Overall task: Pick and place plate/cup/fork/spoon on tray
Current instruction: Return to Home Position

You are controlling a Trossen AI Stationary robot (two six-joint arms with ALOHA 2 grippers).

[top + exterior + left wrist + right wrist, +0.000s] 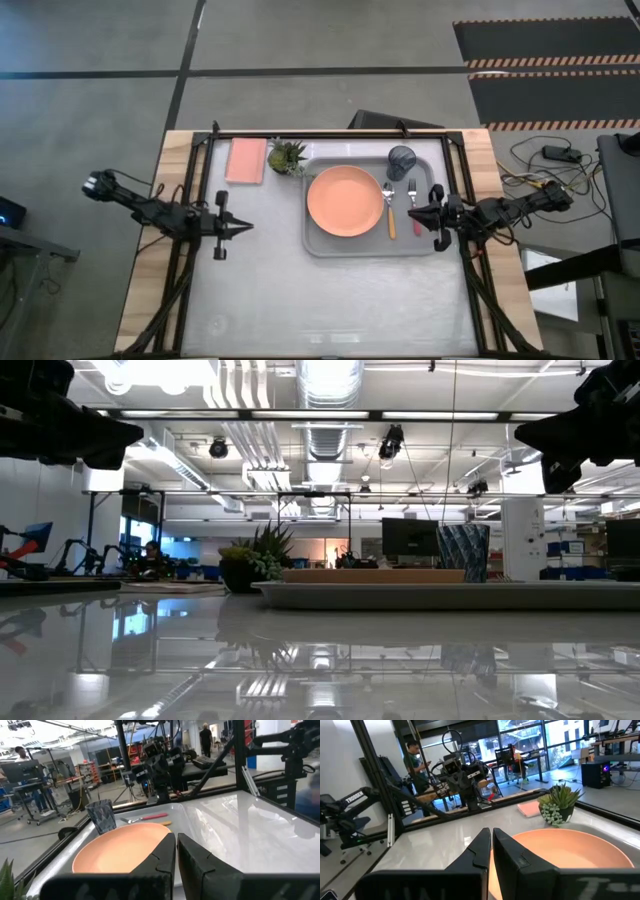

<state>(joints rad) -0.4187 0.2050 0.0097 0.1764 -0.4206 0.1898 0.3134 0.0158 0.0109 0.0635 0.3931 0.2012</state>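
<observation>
I read bright, even overhead light in the high view. Shadows on the white table (300,290) around the tray (320,240) are soft and faint. The low view shows the source: rows of ceiling fixtures (330,380), blown out to white. The glossy tabletop mirrors them as streaked glare running toward the camera. Against that backlight the left arm (70,430) and right arm (590,420) read as black silhouettes. In the left wrist view a broad sheen crosses the table, and the plate (120,852) is matt and evenly lit. In the right wrist view the brightest zone is the far windows (530,735).
</observation>
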